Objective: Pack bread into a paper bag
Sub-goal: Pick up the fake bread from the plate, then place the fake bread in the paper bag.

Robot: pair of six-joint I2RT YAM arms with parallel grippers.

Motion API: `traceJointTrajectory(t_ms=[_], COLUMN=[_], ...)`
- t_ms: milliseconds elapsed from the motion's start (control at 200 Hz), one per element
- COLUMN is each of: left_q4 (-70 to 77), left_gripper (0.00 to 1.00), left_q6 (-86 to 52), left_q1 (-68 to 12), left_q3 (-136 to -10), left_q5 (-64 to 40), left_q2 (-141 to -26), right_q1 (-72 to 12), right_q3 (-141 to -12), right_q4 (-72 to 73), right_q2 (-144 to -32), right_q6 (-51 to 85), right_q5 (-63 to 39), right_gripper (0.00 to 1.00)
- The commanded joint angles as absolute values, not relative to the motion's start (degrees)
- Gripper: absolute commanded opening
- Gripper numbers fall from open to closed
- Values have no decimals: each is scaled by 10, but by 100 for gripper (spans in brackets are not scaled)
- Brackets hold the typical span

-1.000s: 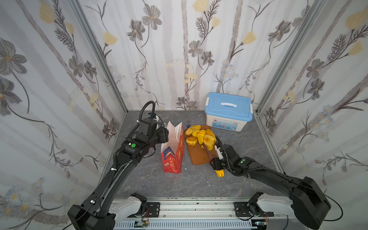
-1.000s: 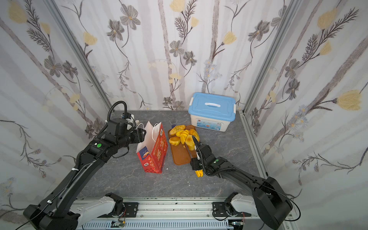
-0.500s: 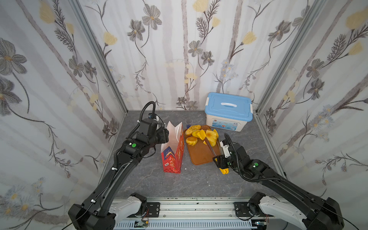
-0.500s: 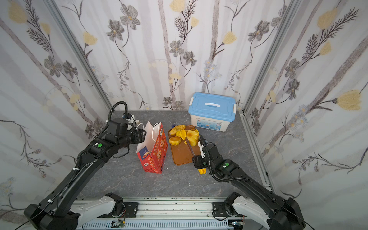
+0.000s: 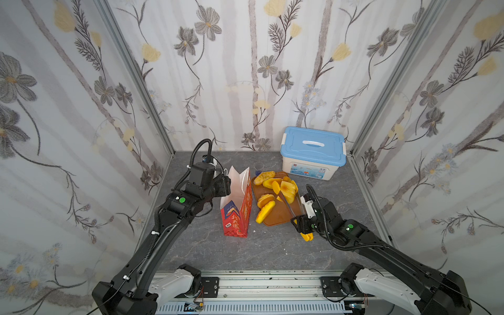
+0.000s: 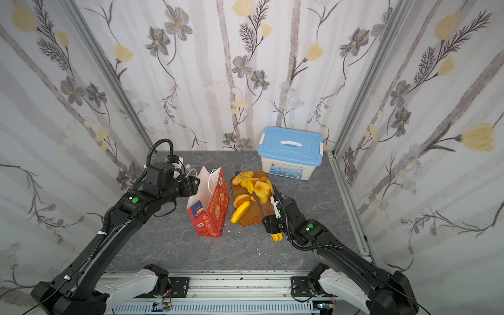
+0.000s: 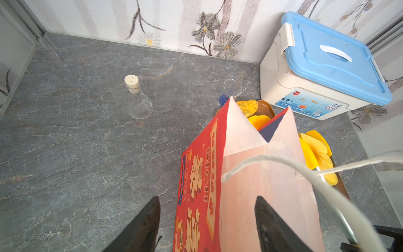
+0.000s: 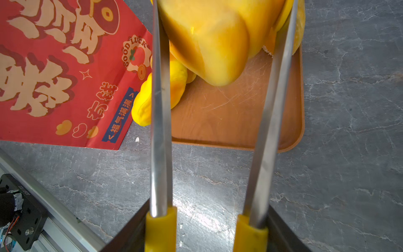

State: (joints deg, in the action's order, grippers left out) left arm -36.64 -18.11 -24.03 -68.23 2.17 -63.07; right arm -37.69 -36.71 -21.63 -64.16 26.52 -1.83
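- Right gripper (image 5: pixel 301 225) is clenched on the yellow-sleeved handle end of the tongs (image 8: pixel 160 131) and is held low over the table (image 5: pixel 218 251), just off the near edge of the tray (image 8: pixel 229 113).
- From that grip the two metal arms of the tongs are stretched out over the tray, and a large loaf (image 8: pixel 209 39) is flanked by them. Whether the loaf is lifted off the tray cannot be told.
- The rest of the bread (image 5: pixel 266 211) is piled on the brown tray. A long piece is laid over the tray's near-left edge, on the side toward the bag, and a speckled oval piece (image 5: pixel 264 177) is set at the far end.
- The bag (image 5: pixel 240 207) is stood upright on the table just left of the tray, with its mouth open and its white inside and cord handles shown.
- The left gripper (image 7: pixel 207 198) is placed at the bag's mouth. Its jaws are spread apart, with one finger (image 7: pixel 144 227) outside the red wall and the other inside against the white paper, so the wall is straddled, not pinched.
- A corked glass flask (image 7: pixel 138 102) is seen farther back on the table, well apart from the bag.
- A clear glass (image 7: pixel 232 88) is set just behind the tray's far end.
- A white box (image 5: pixel 313 152) with a blue lid is placed by the back wall, beyond the tray.
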Motion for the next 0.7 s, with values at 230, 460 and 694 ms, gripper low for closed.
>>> traceJointTrajectory(t_ms=[230,460,694], left_q4=[-366,-369,-380], left_gripper=[70,68,65], left_q6=[-180,-187,-185], left_q1=[-241,-240,-240], left_q3=[-685,-687,-689], left_q5=[35,54,58], left_q2=[-639,-631,-622], right_q1=[-384,-417,-486], right_q3=[-505,-665,-758], right_q4=[-224,-224,-200], right_q2=[-605,-664,-748], right_q6=[228,190,176], right_q5=[-47,-91,-128], right_gripper=[61,61,60])
